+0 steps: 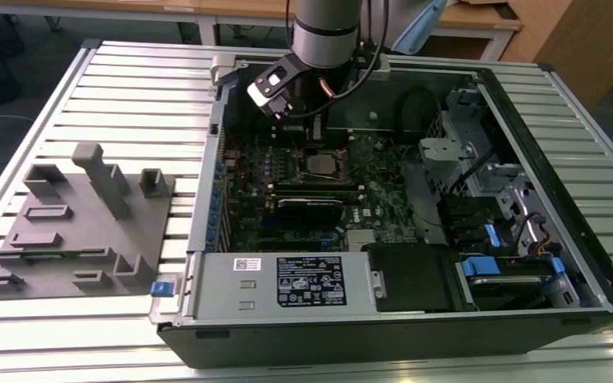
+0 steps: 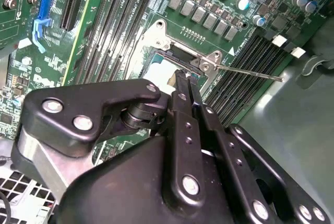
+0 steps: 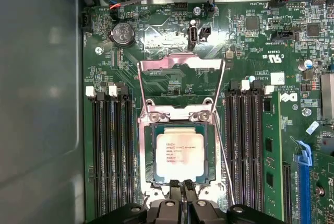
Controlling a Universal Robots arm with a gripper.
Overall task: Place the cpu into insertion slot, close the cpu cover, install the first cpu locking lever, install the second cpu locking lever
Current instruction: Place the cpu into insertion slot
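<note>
Arm (image 1: 324, 32): silver-grey round tube with a darker grey band low on it. Camera (image 1: 268, 83) at the wrist has a white housing and a black face. Black cables (image 1: 341, 100) loop under it, with one copper-coloured line alongside. Gripper (image 2: 186, 78): glossy black in both wrist views, built from flat bar links (image 2: 180, 145) with rounded ends. There are round silver pins (image 2: 190, 185) at every pivot and small dark screw holes along the middle link. Fingers (image 2: 181, 85) are thin, narrow and black. Bare grey metal bracket (image 2: 31, 151) at the gripper base, edges scuffed.
</note>
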